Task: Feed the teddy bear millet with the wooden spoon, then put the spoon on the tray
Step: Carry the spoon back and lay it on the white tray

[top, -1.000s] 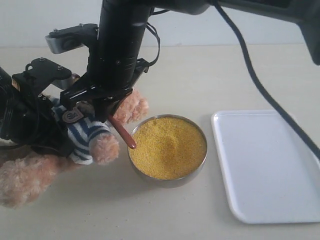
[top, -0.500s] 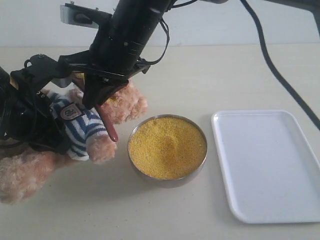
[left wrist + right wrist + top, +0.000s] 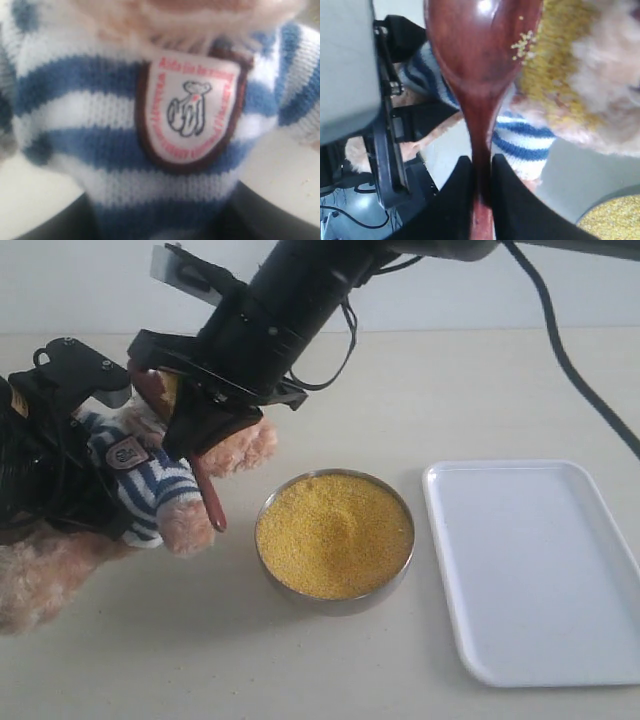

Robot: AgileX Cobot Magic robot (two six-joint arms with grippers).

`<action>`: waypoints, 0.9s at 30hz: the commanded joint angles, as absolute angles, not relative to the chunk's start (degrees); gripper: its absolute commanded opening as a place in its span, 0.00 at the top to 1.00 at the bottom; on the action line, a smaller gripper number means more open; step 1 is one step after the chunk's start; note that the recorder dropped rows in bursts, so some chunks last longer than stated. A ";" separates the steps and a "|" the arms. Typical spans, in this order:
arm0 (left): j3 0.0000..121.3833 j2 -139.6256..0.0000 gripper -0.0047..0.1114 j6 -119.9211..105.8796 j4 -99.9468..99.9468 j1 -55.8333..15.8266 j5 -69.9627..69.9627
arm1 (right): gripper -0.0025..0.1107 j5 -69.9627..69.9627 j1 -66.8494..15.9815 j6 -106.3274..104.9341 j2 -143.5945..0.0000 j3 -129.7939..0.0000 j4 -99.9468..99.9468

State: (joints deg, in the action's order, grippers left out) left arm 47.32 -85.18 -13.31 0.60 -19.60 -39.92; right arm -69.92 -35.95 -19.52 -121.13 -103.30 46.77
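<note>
My left gripper (image 3: 98,455) (image 3: 160,222) is shut on the teddy bear's (image 3: 150,485) striped shirt, just below the chest badge (image 3: 192,107). It holds the bear leaning at the left of the table. My right gripper (image 3: 190,435) (image 3: 481,167) reaches across and is shut on the wooden spoon's (image 3: 210,495) (image 3: 480,60) handle. The spoon's bowl is up at the bear's face, and the handle's tail points down. A few grains cling to the spoon, and more yellow grains lie on the bear's muzzle (image 3: 555,60). The millet (image 3: 335,535) (image 3: 615,220) fills the metal bowl at the centre. The white tray (image 3: 540,570) lies on the right.
The right arm and its cable (image 3: 560,350) cross above the table from the upper right. The metal bowl's rim (image 3: 345,602) is close to the bear's paw (image 3: 188,528). The bear's legs (image 3: 40,585) stretch toward the front left.
My right gripper has lifted the spoon a little and tilted it at the bear's face. The bear, held by my left gripper, has shifted slightly left.
</note>
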 commanded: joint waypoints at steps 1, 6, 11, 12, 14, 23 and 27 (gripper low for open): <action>47.30 -84.23 0.93 -11.94 1.31 -19.96 -38.25 | 0.98 -69.96 -34.27 -23.49 -118.55 -99.96 52.07; 47.30 -84.23 0.93 -11.94 1.31 -19.96 -37.24 | 0.98 -69.96 -34.23 -24.93 -117.21 -99.79 53.96; 47.30 -84.34 0.93 -10.52 1.80 -19.96 -37.24 | 0.98 -69.96 -33.62 -26.90 -115.75 -99.93 54.91; 47.29 -84.34 0.93 -9.34 2.59 -19.86 -37.39 | 0.98 -69.96 -33.16 -27.18 -115.39 -99.93 54.50; 47.29 -84.34 0.93 -6.53 4.21 -19.61 -37.50 | 0.98 -69.96 -31.73 -27.05 -114.70 -99.93 52.24; 47.29 -84.34 0.93 0.65 5.02 -14.89 -38.10 | 0.98 -69.96 -28.58 -9.96 -106.71 -98.79 8.74; 47.29 -84.34 0.93 2.56 4.88 -13.19 -37.77 | 0.98 -69.34 -27.22 -3.14 -101.18 -91.97 -2.95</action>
